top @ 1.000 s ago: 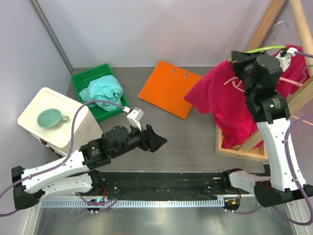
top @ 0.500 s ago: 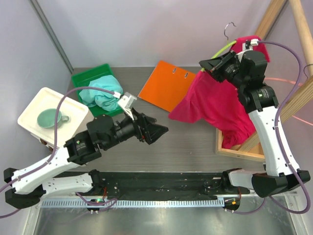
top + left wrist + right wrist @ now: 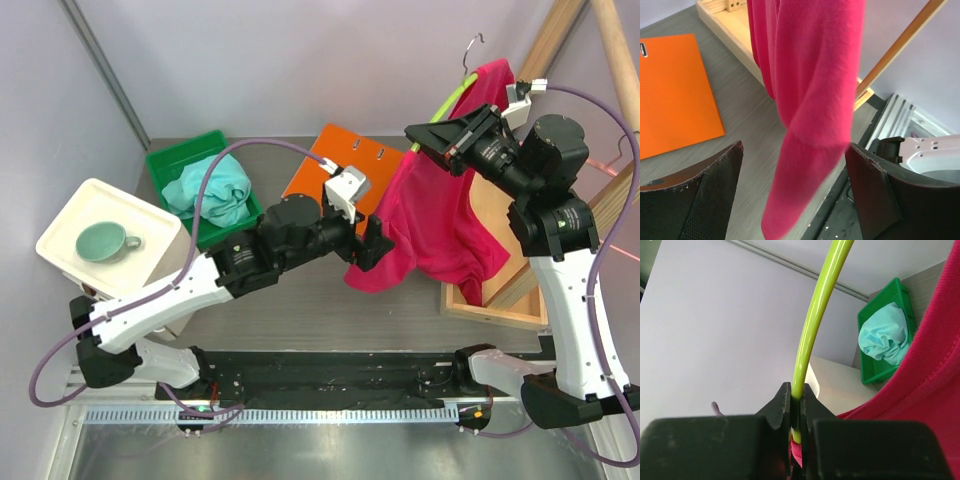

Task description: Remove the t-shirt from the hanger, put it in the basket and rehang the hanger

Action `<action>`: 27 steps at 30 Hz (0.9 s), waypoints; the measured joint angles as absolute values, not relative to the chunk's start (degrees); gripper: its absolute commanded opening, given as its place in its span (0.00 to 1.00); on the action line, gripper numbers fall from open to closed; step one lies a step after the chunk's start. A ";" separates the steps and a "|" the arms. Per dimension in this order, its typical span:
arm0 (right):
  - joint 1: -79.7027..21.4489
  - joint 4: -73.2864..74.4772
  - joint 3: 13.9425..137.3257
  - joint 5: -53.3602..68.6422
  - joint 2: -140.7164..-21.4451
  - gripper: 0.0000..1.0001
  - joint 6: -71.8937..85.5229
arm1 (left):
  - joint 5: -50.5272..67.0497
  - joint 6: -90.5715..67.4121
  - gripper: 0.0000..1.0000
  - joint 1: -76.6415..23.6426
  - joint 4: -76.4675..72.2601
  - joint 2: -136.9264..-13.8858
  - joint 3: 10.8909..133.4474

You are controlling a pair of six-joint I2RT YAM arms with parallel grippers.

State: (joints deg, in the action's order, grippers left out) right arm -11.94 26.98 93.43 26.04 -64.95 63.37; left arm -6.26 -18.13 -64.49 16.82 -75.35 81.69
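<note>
Top external view: the right pincer (image 3: 420, 136) stood high over the table (image 3: 400, 310), its jaws shut on the green hanger (image 3: 452, 97). The pink t-shirt (image 3: 440, 220) hung from that hanger, beside the wooden frame (image 3: 490, 305). Left wrist view: the left pincer (image 3: 792, 172) stood wide open and held nothing. The lower end of the t-shirt hung between its two fingers (image 3: 715, 185), with a gap on each side. An orange folder (image 3: 675, 95) lay on the table nearby.

- Robotics lab test cell: a left arm (image 3: 190, 290) and a right arm (image 3: 575, 300) stood bolted to a grey surface (image 3: 400, 312) enclosed by plain panels (image 3: 300, 60).
- Staged props: a green bin (image 3: 160, 160) and an orange binder (image 3: 312, 172).
</note>
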 measured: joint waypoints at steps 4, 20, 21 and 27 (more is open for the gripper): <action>-11.94 26.98 93.43 26.68 -64.75 0.01 64.62 | -6.44 -17.17 0.16 -64.49 16.99 -77.65 82.52; -12.43 26.85 89.49 20.84 -64.75 0.01 66.19 | -13.67 -26.68 0.00 -64.51 13.45 -50.22 58.46; -12.64 26.83 88.73 20.23 -64.77 0.01 66.35 | -14.33 -27.20 0.00 -64.49 13.69 -47.64 57.41; -13.06 26.13 85.30 16.47 -65.52 0.01 68.14 | -17.12 -29.91 0.00 -64.51 18.24 -39.29 54.00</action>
State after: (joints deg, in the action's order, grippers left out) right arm -13.06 26.13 85.30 16.47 -65.52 68.14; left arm -17.12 -29.91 -64.51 18.24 -39.29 54.00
